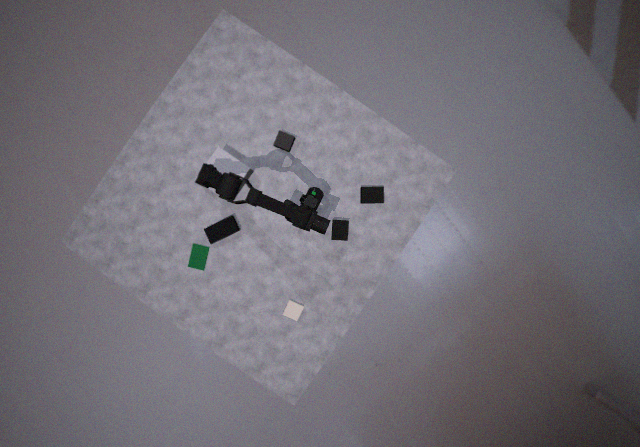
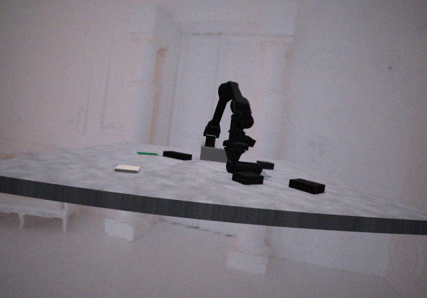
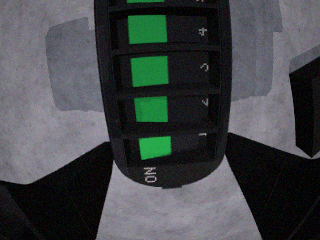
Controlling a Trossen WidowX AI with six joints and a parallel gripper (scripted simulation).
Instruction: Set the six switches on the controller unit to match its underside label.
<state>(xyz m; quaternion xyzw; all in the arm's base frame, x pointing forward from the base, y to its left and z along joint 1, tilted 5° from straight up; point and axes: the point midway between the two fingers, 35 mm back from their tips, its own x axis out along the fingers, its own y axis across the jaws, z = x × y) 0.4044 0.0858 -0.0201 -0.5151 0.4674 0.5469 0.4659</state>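
The dark grey controller unit (image 1: pixel 313 192) (image 2: pixel 251 168) (image 3: pixel 170 178) lies flat on the bench, switches up. My gripper (image 2: pixel 233 161) (image 3: pixel 169 144) points down and is shut on the unit, one finger on each long side at the switch 1 end. In the wrist view switches 1 to 4 show whole and part of switch 5; switch 6 is out of view. Each has its green end left, on the side of the printed ON, and its dark end right. Switch 1's green looks brighter; which ends are down is hard to tell. The underside label is hidden.
Dark blocks (image 1: pixel 340 229) (image 2: pixel 247 178) (image 3: pixel 307 110) lie close to the unit, others (image 1: pixel 372 194) (image 2: pixel 307 186) farther off. A long dark block (image 1: pixel 222 228) (image 2: pixel 177 155), a green plate (image 1: pixel 198 256) (image 2: pixel 147 153) and a cream tile (image 1: pixel 293 310) (image 2: pixel 127 169) lie elsewhere.
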